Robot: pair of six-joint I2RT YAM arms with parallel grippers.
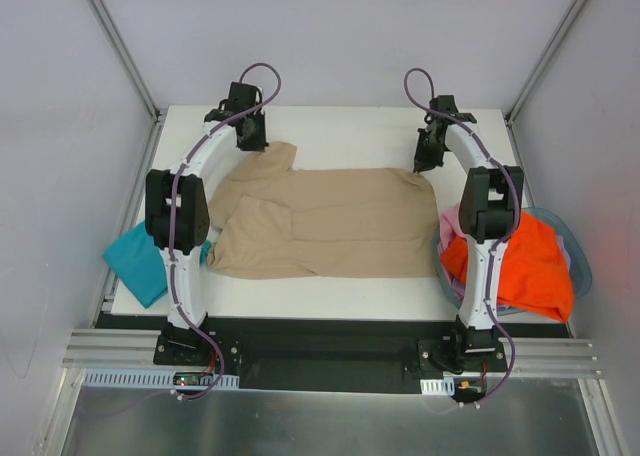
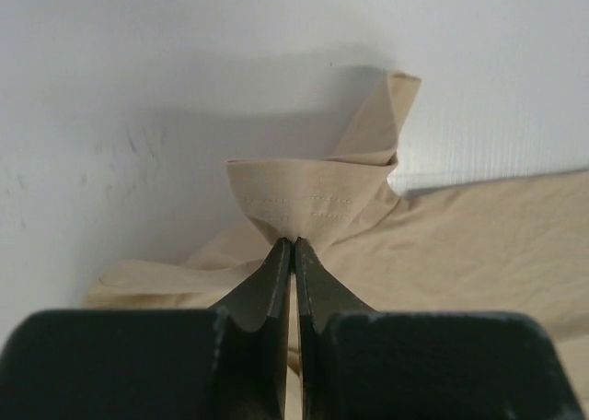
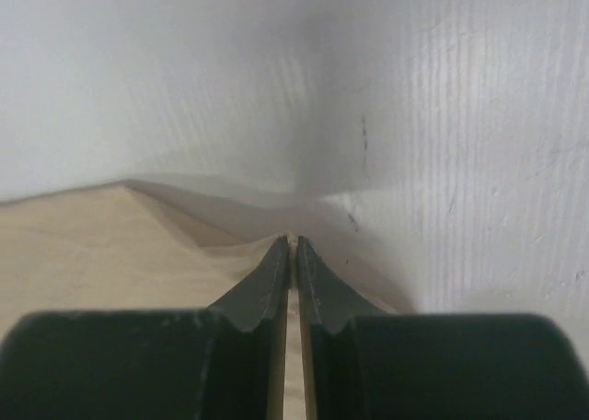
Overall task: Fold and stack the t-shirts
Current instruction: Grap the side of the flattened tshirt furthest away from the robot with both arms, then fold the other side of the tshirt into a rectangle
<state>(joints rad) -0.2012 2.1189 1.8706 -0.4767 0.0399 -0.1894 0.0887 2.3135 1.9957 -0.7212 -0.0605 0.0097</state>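
Note:
The large tan t-shirt (image 1: 330, 221) lies spread across the middle of the white table. My left gripper (image 1: 252, 141) is at its far left corner, shut on a stitched hem fold of the tan t-shirt (image 2: 313, 194). My right gripper (image 1: 427, 159) is at the far right corner, shut on the edge of the tan t-shirt (image 3: 120, 245). A teal t-shirt (image 1: 135, 261) lies folded at the table's left edge. An orange t-shirt (image 1: 525, 266) lies on top of the pile at the right, with pink cloth (image 1: 450, 226) showing beside it and a lavender edge (image 1: 567, 251) behind.
The round blue-grey basket (image 1: 580, 266) at the right edge holds the orange pile. White enclosure walls (image 1: 60, 126) stand close on the left, back and right. The bare white table (image 1: 340, 126) runs along the far side behind the grippers.

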